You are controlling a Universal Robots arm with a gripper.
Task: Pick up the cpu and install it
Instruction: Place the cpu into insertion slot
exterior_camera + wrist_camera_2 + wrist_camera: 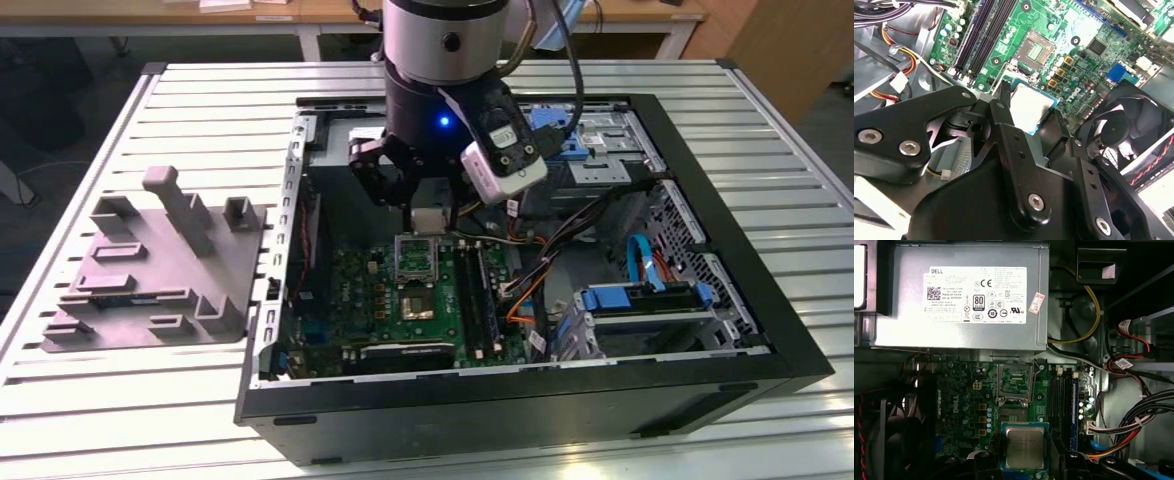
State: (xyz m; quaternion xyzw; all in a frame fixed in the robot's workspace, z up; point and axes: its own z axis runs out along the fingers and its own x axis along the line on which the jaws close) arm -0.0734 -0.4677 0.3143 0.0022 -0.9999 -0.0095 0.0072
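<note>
Gripping the small, silver-topped square cpu [1025, 447] by opposite edges, the end effector [1026, 461] hangs over the green motherboard [966, 407]; it looks light, rigid, likely delicate underneath.

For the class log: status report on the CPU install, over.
End effector shut on the cpu, above the motherboard. Socket open, empty. No cable across it.
</note>
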